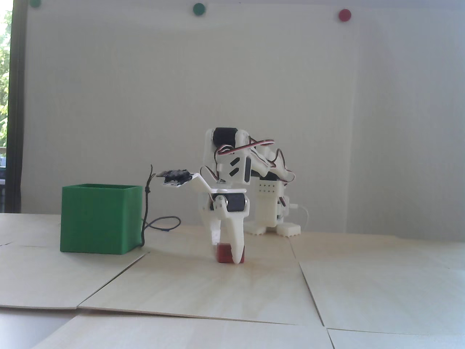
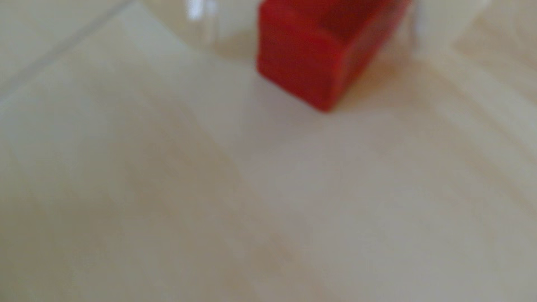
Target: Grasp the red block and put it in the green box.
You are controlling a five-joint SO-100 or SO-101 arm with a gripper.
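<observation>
A plain white wall (image 1: 254, 91) carries two green dots (image 1: 198, 9) and a red dot (image 1: 344, 15) near twelve o'clock. Daylight enters a window (image 1: 4, 91) at nine o'clock. Pale wooden panels form the counter (image 1: 363, 291).

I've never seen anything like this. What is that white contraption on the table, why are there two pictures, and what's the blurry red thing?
The white contraption is a small robot arm bolted to a pale wooden table. One picture comes from a camera standing on the table, looking at the arm from the front. The other comes from a tiny camera riding on the arm itself, so close that everything is blurred.

The blurry red thing is a small red block, seen in the fixed view too. The arm's hand reaches down with one finger on each side of the block, which sits on the table. Whether it is squeezing yet, I cannot tell.

To the left in the fixed view stands an open green box.
</observation>
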